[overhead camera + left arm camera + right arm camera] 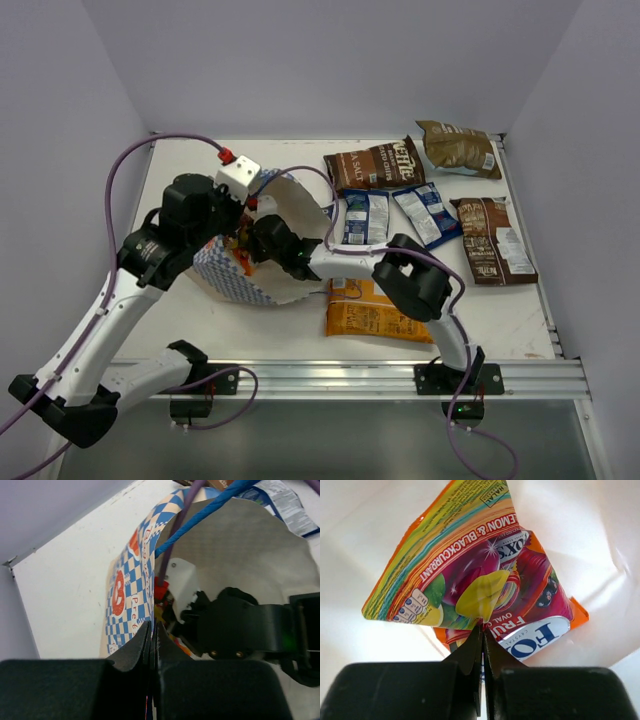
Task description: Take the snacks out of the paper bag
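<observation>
left gripper (pixel 152 630): clamped on paper bag (pixel 125 595) rim | right gripper (pixel 482 632): inside bag, pinching red-yellow packet (pixel 480 565) by a crease | risk: losing that thin pinch on withdrawal, dropping packet back inside bag; snagging bag wall

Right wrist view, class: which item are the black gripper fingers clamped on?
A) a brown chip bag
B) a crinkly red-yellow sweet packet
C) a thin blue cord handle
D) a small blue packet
B: the right gripper is shut on the lower edge of the crinkly red-yellow sweet packet, with the white inside of the blue-and-white checkered paper bag behind it.
</observation>
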You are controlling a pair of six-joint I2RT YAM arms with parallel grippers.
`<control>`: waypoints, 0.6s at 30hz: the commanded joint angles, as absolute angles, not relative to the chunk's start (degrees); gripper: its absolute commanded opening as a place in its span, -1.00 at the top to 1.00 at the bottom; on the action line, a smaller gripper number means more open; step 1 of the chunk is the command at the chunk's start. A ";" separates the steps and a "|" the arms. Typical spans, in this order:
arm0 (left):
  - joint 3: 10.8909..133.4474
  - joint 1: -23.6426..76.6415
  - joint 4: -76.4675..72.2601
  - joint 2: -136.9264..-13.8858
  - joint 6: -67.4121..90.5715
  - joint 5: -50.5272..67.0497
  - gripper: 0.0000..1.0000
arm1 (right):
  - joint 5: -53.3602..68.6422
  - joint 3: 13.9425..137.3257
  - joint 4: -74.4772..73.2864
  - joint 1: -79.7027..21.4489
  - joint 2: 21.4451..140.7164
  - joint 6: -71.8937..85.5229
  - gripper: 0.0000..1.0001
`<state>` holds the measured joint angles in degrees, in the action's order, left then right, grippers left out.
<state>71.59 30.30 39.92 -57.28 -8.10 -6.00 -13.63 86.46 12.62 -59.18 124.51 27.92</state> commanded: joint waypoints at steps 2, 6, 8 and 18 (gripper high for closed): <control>69.44 31.02 31.82 -57.21 -7.30 -17.19 1.00 | -8.97 82.71 14.94 -58.62 114.71 23.83 1.00; 68.03 30.94 31.12 -58.01 -7.12 -22.67 1.00 | -7.04 77.36 16.52 -58.54 109.43 22.24 1.00; 67.59 30.94 30.59 -57.92 -6.94 -23.38 1.00 | -6.16 75.94 17.05 -58.45 106.62 21.27 1.00; 65.74 30.85 29.79 -59.05 -5.80 -30.57 1.00 | -4.04 70.58 17.14 -58.27 91.77 15.39 1.00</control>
<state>65.56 30.79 33.04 -58.33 -7.62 -25.04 -4.54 70.26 12.86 -58.70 98.83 19.00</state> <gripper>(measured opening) 0.036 0.008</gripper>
